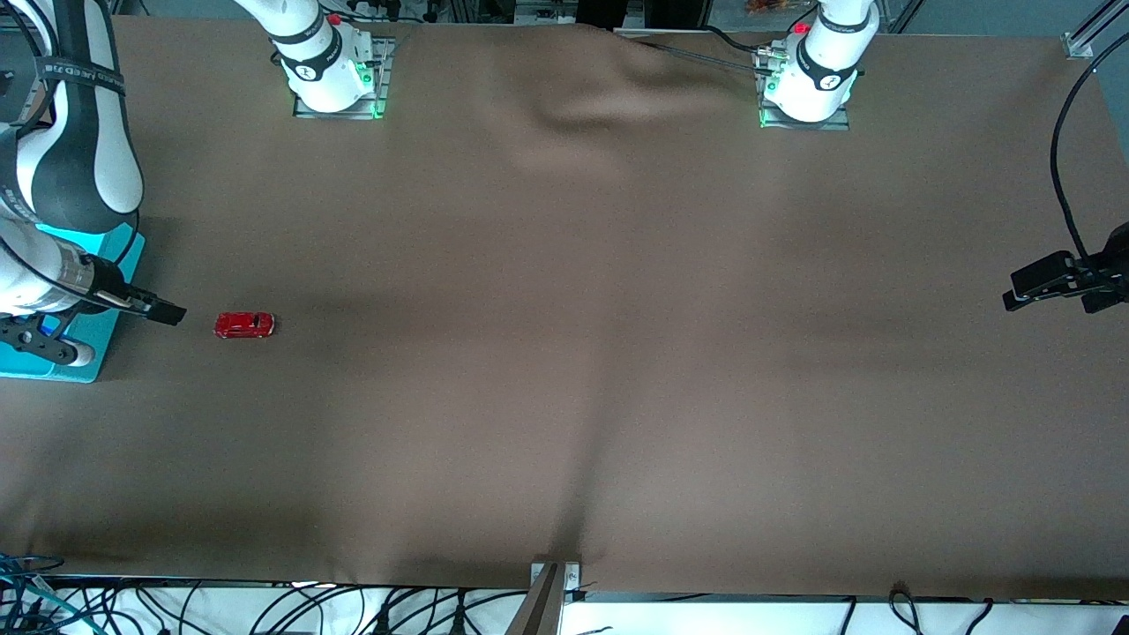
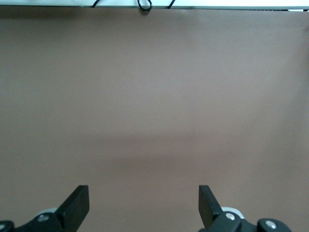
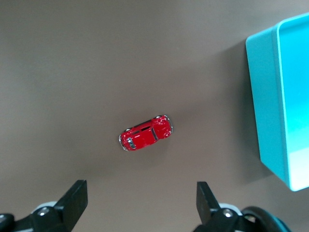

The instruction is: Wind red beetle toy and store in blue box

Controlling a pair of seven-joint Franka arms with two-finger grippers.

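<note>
The red beetle toy [image 1: 244, 324] stands on its wheels on the brown cloth, toward the right arm's end of the table. Beside it, closer to that end, lies the blue box [image 1: 99, 335], partly hidden by the right arm. My right gripper [image 1: 123, 328] hovers open over the cloth beside the box. In the right wrist view the toy [image 3: 145, 133] lies a little ahead of the open right gripper [image 3: 141, 200], with the box's wall [image 3: 264, 101] to one side. My left gripper [image 1: 1054, 300] waits open over bare cloth at the left arm's end, and the left wrist view shows the left gripper [image 2: 144, 203] with nothing between its fingers.
The cloth bulges in a fold [image 1: 573, 97] between the two arm bases. A metal bracket [image 1: 554, 589] and loose cables [image 1: 265, 608] run along the table edge nearest the front camera. A black cable [image 1: 1063, 168] hangs above the left gripper.
</note>
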